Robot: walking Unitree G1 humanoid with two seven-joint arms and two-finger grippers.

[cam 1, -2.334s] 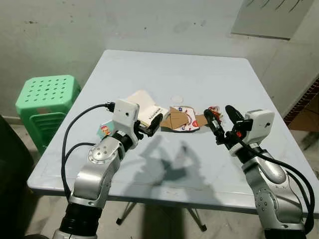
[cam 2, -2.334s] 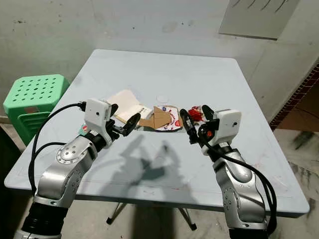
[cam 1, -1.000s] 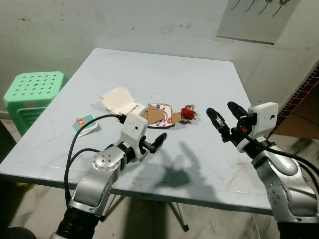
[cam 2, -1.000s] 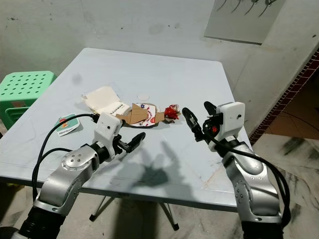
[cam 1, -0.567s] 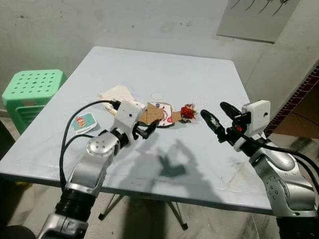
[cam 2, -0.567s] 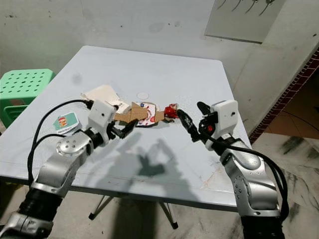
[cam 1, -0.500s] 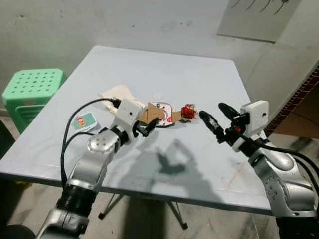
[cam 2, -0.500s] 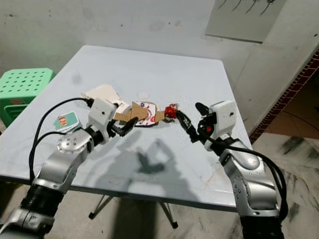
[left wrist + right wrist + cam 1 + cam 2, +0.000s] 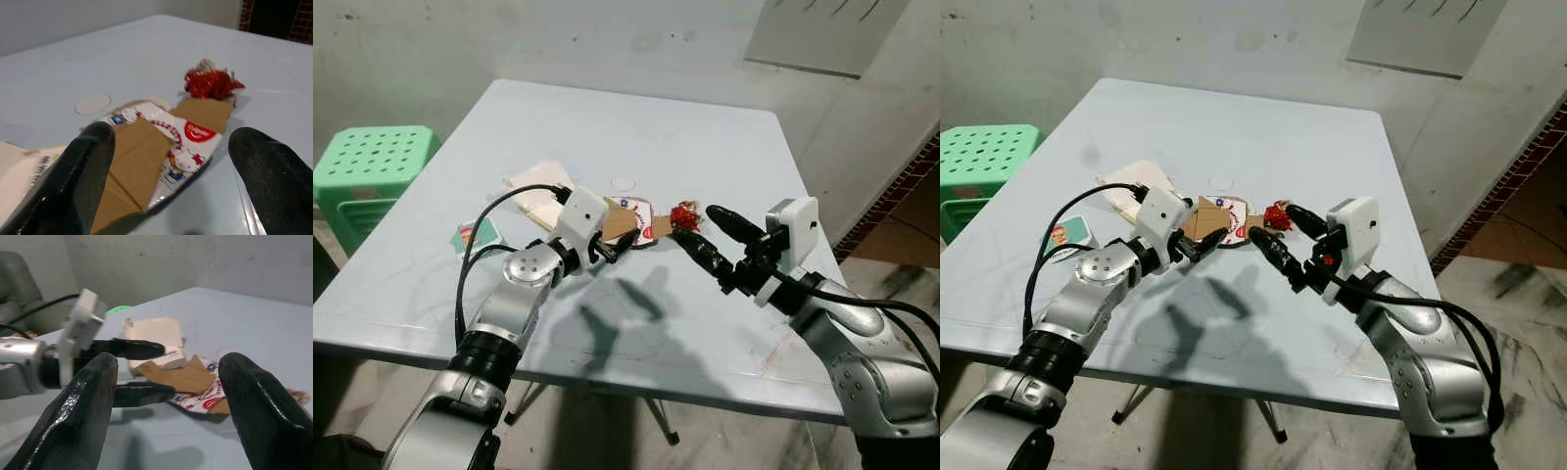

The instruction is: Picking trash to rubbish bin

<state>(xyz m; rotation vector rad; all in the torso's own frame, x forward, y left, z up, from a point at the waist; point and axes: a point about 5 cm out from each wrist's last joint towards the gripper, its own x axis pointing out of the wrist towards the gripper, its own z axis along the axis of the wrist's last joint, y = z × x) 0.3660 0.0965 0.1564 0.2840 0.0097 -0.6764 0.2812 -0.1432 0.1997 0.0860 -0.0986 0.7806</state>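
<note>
Four trash pieces (image 9: 628, 219), two grippers (image 9: 615, 244)

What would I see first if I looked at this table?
Two open black grippers, left gripper and right gripper, reach in from either side of a little heap of trash mid-table: a flattened cardboard carton and a shiny red wrapper beside it. A green stool stands beside the table.

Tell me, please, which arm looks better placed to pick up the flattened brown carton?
Left, probably: the left pincer is open right at the flattened carton, which lies between its fingers in the wrist view. The right pincer hangs nearer the red wrapper.
</note>
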